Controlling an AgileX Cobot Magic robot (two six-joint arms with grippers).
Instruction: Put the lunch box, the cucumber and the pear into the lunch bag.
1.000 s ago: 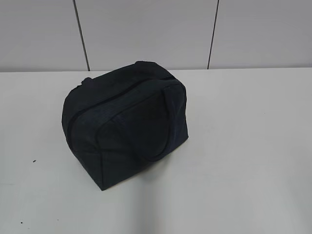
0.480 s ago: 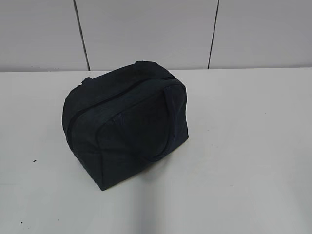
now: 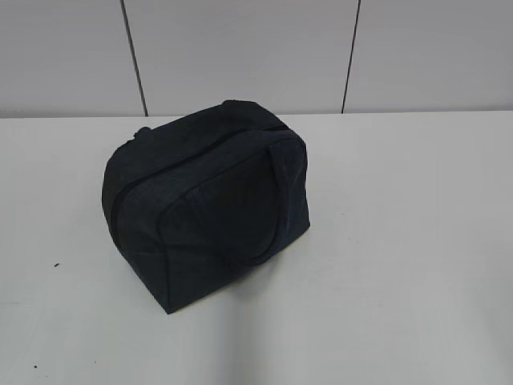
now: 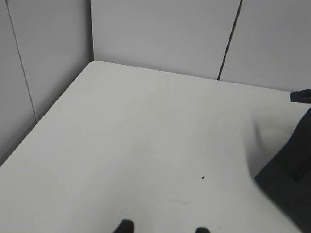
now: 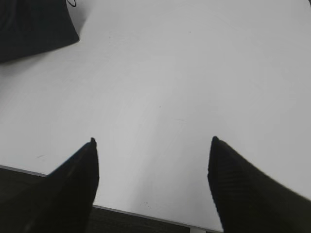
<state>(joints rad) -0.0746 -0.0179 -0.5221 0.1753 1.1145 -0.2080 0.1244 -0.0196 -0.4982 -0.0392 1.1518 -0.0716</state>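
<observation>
Nothing on the table (image 3: 417, 265) has moved since a second ago. One lunch bag (image 3: 204, 208) sits zipped at its middle. My left gripper (image 4: 163, 228) and right gripper (image 5: 153, 145) both gape empty, apart from it.

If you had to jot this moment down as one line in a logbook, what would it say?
lunch bag: zipped shut, upright on table | food items: none in view | left gripper: open, empty | right gripper: open, empty, clear of bag
</observation>
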